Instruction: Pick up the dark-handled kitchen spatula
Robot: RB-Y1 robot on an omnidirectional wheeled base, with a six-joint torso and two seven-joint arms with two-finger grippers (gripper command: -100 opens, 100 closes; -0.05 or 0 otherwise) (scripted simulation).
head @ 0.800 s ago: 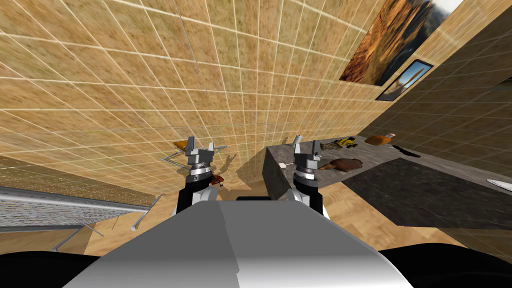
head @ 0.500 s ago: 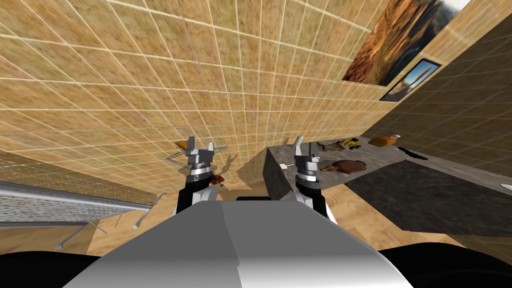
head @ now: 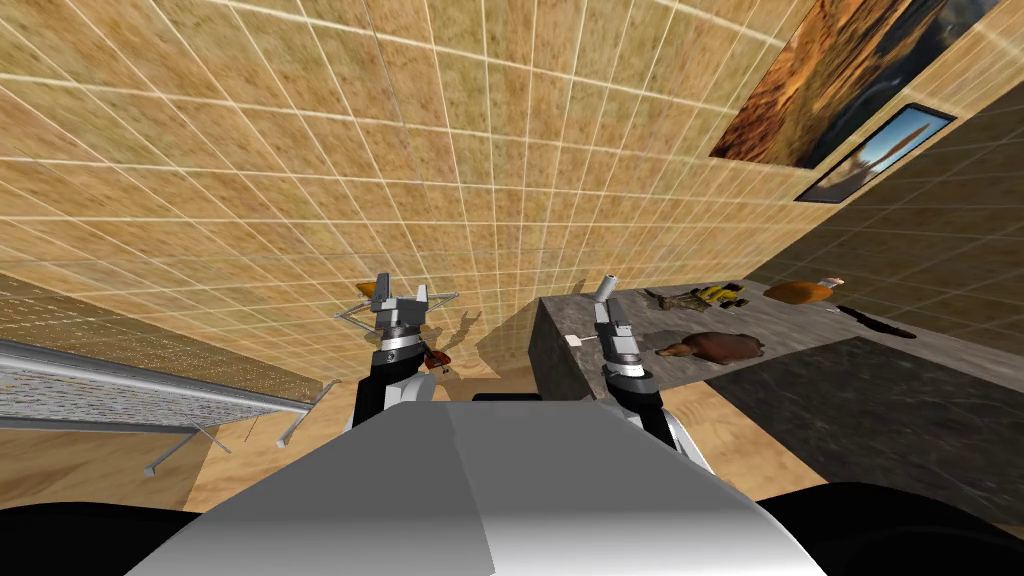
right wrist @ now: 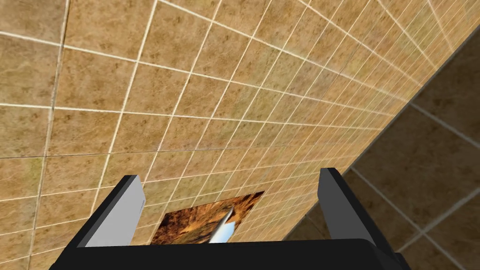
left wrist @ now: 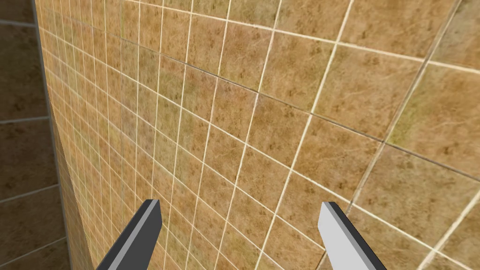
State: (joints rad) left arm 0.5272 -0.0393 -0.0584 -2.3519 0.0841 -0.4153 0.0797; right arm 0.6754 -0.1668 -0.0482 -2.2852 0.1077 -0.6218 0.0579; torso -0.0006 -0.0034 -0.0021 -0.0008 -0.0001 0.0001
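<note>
A slim white-ended utensil [head: 875,322], the likeliest spatula, lies on the grey stone counter [head: 800,345] at the right, close by my right gripper. My right gripper [head: 606,287] is raised over the counter's near corner and seen edge-on. The right wrist view shows the right gripper [right wrist: 230,176] open and empty, pointing at the tiled wall. My left gripper [head: 402,288] is held up left of the counter. In its wrist view the left gripper [left wrist: 240,206] is open and empty too.
On the counter lie a brown lump [head: 715,347], a yellow-black object [head: 715,294], an orange item [head: 800,291] and a slim dark thing further off. A metal rack [head: 150,400] runs along the left. A wire stand [head: 375,305] sits by the wall.
My view has swung so the counter and its items sit further right. My right hand has turned from facing the camera to edge-on and sunk slightly in the view. The left arm holds still.
</note>
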